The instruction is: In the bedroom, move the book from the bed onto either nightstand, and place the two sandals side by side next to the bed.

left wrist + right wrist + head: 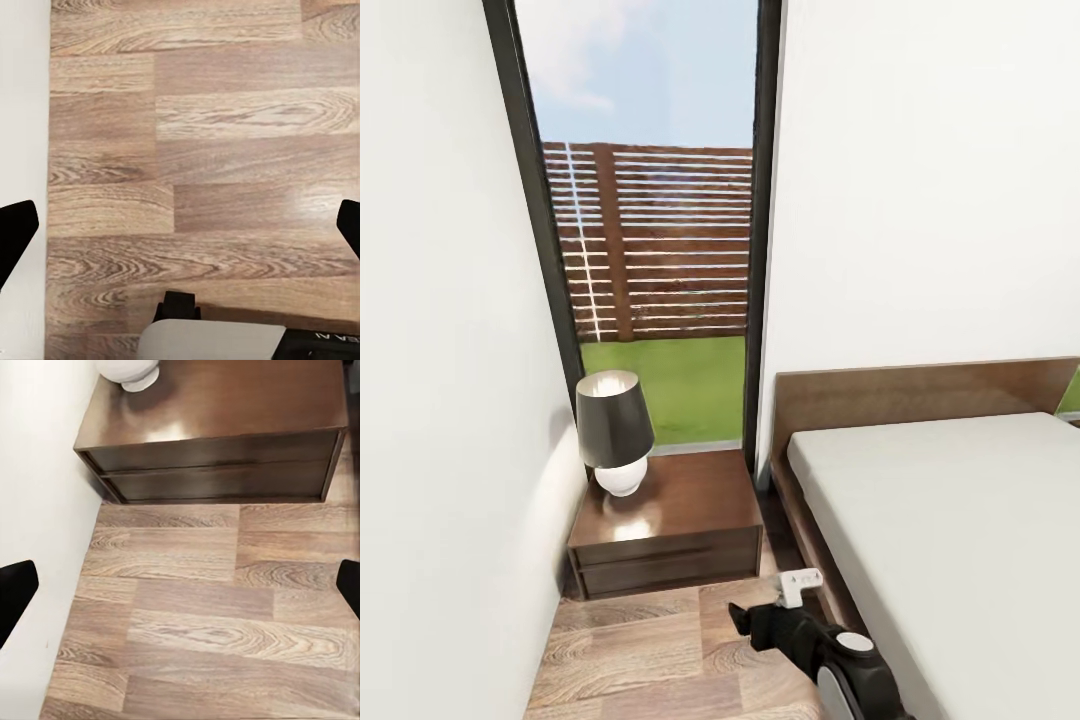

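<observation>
Nightstand (690, 520): stands in the corner between wall and bed, below the window; only a lamp (615, 430) rests on top.
Left gripper (180, 225): fingers spread wide over bare floor, holding nothing.
Right gripper (180, 585): fingers wide apart, empty, facing the nightstand drawers.
Bed (960, 530): visible mattress bare.
Progress: book not on nightstand; both placements judged outstanding.

I see the dark nightstand (680, 520) at seven o'clock, closed, just left of the grey-mattressed bed (960, 540).
</observation>
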`<state>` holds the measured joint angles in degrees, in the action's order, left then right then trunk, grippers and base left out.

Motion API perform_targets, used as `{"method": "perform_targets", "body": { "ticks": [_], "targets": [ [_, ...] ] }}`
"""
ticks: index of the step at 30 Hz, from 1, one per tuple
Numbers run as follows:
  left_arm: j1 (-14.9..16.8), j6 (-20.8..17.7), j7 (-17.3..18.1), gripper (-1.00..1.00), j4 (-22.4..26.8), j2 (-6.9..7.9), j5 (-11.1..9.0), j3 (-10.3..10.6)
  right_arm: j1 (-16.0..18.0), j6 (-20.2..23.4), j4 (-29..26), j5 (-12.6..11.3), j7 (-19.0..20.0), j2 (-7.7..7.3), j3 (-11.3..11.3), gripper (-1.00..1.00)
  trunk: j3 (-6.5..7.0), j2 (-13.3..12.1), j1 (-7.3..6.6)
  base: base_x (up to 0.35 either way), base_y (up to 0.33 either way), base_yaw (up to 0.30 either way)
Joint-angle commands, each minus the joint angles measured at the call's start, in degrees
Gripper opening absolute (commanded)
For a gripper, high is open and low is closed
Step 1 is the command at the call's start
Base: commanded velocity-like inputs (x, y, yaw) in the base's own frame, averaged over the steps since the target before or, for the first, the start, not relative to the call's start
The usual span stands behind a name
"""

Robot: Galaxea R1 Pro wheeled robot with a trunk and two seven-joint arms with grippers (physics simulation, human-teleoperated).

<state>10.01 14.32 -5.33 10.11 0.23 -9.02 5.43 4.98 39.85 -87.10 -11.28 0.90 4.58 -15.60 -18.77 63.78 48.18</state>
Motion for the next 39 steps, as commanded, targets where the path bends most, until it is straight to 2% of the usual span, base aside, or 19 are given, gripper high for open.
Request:
{"method": "perform_targets", "body": {
  "ticks": [1, 5, 9, 13, 14, 19, 21, 22, 26, 32, 35, 39],
  "targets": [
    [0.1, -0.8, -0.2, 1.0, 0.7, 0.1, -0.6, 0.6, -0.1, 0.3, -0.3, 0.0, -0.3, -0.47, 0.1, 1.0, -0.07, 0.0, 0.0, 0.0, 0.0, 0.0],
    [0.2, -3.7, -0.2, 1.0, 4.4, 0.28, -0.6, 0.7, -0.6, -1.4, 0.2, 0.1, -1.1, -2.44, 0.1, 1.0, -0.07, 0.0, 0.0, 0.0, 0.0, 0.0],
    [0.2, -10.2, -0.3, 1.0, 13.2, 0.43, -0.6, 0.7, -1.5, -7.2, 1.4, -0.1, -1.4, -5.02, 0.1, 1.0, -0.07, 0.0, 0.0, 0.0, 0.0, 0.0],
    [0.2, -20.9, -0.4, 1.0, 29.0, 0.66, -0.6, 0.6, -2.3, -11.4, 2.3, -0.2, -1.7, -6.22, 0.1, 1.0, -0.07, 0.0, 0.0, 0.0, 0.0, 0.0],
    [0.2, -20.9, -0.4, 1.0, 29.0, 0.66, -0.6, 0.6, -2.3, -11.4, 2.3, -0.2, -1.7, -6.22, 0.1, 1.0, -0.07, 0.0, 0.0, 0.0, 0.0, 0.0],
    [0.1, -36.6, -0.5, 1.0, 53.8, 2.72, -0.6, 0.2, -2.7, -13.5, 2.5, -0.2, -1.7, -6.83, 0.2, 1.0, -0.07, 0.0, 0.0, 0.0, 0.0, 0.0],
    [0.1, -42.5, -0.5, 1.0, 61.6, 3.62, -0.7, 0.1, -2.7, -13.9, 2.3, -0.2, -1.8, -6.92, 0.5, 1.0, -0.07, 0.0, 0.0, 0.0, 0.0, 0.0],
    [0.1, -42.5, -0.5, 1.0, 61.6, 3.62, -0.7, 0.1, -2.7, -13.9, 2.3, -0.2, -1.8, -6.92, 0.5, 1.0, -0.07, 0.0, 0.0, 0.0, 0.0, 0.0],
    [0.1, -51.4, -0.6, 1.0, 71.3, 4.59, -0.7, -0.1, -2.8, -14.0, 1.0, -0.2, -1.8, -6.91, 2.0, 1.0, -0.07, 0.0, 0.0, 0.0, 0.0, 0.0],
    [0.2, -55.7, -0.8, 1.0, 76.4, 5.09, -0.7, -0.1, -2.9, -13.8, -1.3, -0.1, -1.8, -6.84, 3.0, 1.0, -0.07, 0.0, 0.0, 0.0, 0.0, 0.0],
    [0.3, -56.5, -0.8, 1.0, 77.5, 5.35, -0.7, -0.1, -2.9, -13.7, -1.7, 0.0, -1.8, -6.88, 3.1, 1.0, -0.07, 0.0, 0.0, 0.0, 0.0, 0.0],
    [0.4, -57.3, -0.8, 1.0, 79.0, 6.44, -0.6, -0.1, -2.9, -13.6, -2.4, 0.0, -1.8, -6.98, 3.3, 1.0, -0.07, 0.0, 0.0, 0.0, 0.0, 0.0]
  ]
}}
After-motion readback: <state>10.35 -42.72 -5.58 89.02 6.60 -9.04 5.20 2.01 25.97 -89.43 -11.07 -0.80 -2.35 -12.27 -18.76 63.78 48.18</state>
